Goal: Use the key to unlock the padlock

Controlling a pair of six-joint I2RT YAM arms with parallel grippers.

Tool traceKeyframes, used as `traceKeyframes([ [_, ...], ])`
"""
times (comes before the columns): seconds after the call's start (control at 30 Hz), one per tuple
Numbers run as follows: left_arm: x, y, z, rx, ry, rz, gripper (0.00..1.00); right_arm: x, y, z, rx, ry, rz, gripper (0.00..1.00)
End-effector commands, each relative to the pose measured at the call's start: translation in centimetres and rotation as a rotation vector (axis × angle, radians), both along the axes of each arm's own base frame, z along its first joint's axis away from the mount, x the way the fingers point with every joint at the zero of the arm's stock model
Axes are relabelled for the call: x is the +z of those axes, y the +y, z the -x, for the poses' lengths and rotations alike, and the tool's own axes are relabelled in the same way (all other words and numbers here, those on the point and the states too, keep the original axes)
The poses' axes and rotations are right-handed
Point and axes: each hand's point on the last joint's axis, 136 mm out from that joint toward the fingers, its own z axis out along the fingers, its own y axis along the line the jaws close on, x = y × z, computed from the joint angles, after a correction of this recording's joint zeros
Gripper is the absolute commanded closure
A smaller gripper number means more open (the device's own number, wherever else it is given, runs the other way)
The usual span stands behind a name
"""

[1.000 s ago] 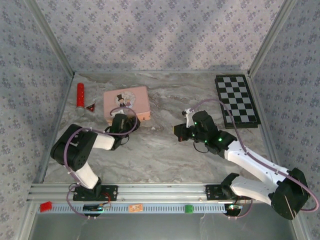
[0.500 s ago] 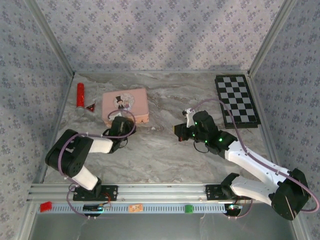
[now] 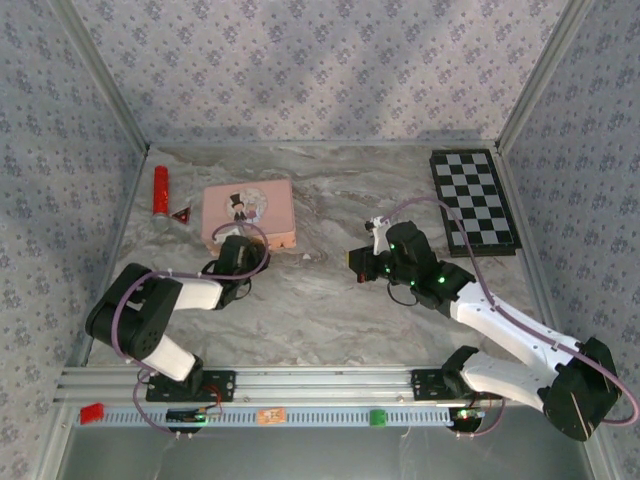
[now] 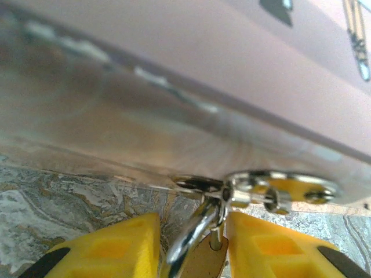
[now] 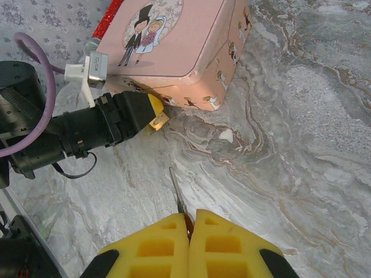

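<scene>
The tiny brass padlock [image 4: 204,262] hangs by its thin shackle from the metal hasp [image 4: 278,188] on the pink tin's [image 3: 250,212] front wall. My left gripper [image 4: 192,246] is part open around it, yellow fingers on either side. From the right wrist, the padlock's [image 5: 157,120] brass body pokes out of the left gripper [image 5: 153,113] beside the tin [image 5: 174,40]. My right gripper [image 5: 190,219] is shut on the key [image 5: 177,188], its thin blade pointing toward the padlock, well short of it. From above, the right gripper [image 3: 358,262] hovers mid-table, right of the left gripper [image 3: 240,252].
A red tube [image 3: 160,190] and a small red triangular piece [image 3: 181,213] lie left of the tin. A chessboard [image 3: 473,200] lies at the back right. Patterned walls close in the marble table [image 3: 320,310] on three sides.
The tin has slid slightly left and forward with the left gripper at its front. The left arm's elbow has dropped lower. The right arm has stayed almost still.
</scene>
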Motion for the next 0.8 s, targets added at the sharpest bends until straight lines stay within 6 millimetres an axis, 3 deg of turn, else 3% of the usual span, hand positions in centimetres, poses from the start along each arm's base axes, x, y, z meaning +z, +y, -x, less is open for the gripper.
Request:
traceKeyframes([
  [0.0,-1.2,1.8,0.0,0.048,0.049,-0.074,0.67,1.0,0.1,0.0,0.002,-0.032,-0.016,1.0],
  [0.4,0.1,6.7,2.9,0.147,0.131,-0.308,0.55,0.8,0.2,0.0,0.0,-0.028,-0.015,1.0],
  [0.77,0.6,4.6,0.8,0.004,0.081,-0.194,0.45,1.0,0.3,0.1,0.003,-0.031,-0.018,1.0],
])
